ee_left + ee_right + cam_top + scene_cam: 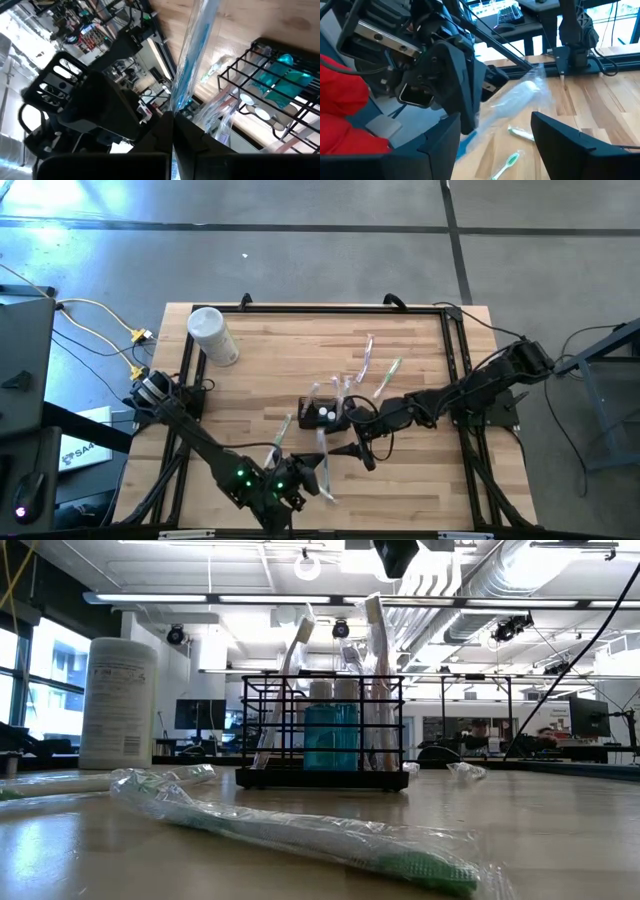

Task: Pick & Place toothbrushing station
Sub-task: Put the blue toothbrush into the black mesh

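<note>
Gripping a wrapped blue toothbrush [192, 60], left gripper [172, 117].

On the wooden table [260, 370]: 1 black wire caddy [325, 414], 1 white lidded cylinder [213, 336] and 2 dark robot arms, the left arm [190, 430] and the right arm [470, 390]. The wrapped toothbrushes [388, 377] number at least 6 (an exact total is hard to read through the clear plastic): at least 2 stand upright in the caddy and at least 4 are outside it. 2 teal bottles sit inside the caddy.
</note>
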Available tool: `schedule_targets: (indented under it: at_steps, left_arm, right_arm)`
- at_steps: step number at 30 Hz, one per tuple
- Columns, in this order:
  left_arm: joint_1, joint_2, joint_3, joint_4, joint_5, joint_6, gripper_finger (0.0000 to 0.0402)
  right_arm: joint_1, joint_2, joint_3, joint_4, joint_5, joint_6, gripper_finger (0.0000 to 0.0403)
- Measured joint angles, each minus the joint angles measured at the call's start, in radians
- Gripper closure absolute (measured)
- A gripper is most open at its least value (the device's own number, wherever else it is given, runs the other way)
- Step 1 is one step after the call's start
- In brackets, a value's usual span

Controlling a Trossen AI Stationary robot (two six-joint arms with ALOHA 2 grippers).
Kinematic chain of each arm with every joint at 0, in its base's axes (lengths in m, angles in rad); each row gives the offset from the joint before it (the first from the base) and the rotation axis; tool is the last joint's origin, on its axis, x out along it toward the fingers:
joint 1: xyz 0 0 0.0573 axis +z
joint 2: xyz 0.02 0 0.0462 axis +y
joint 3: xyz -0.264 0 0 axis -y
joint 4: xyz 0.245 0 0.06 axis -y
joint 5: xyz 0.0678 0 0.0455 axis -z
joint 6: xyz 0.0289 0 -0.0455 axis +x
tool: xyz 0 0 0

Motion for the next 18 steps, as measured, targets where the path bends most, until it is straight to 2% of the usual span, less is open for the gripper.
schedule_targets:
  at_steps: [18]
  left_arm:
    - [0.017,-0.001,0.0,0.0,0.024,0.027,0.0402]
  right_arm:
    - [-0.015,0.009,0.0,0.027,-0.004,0.006,0.0168]
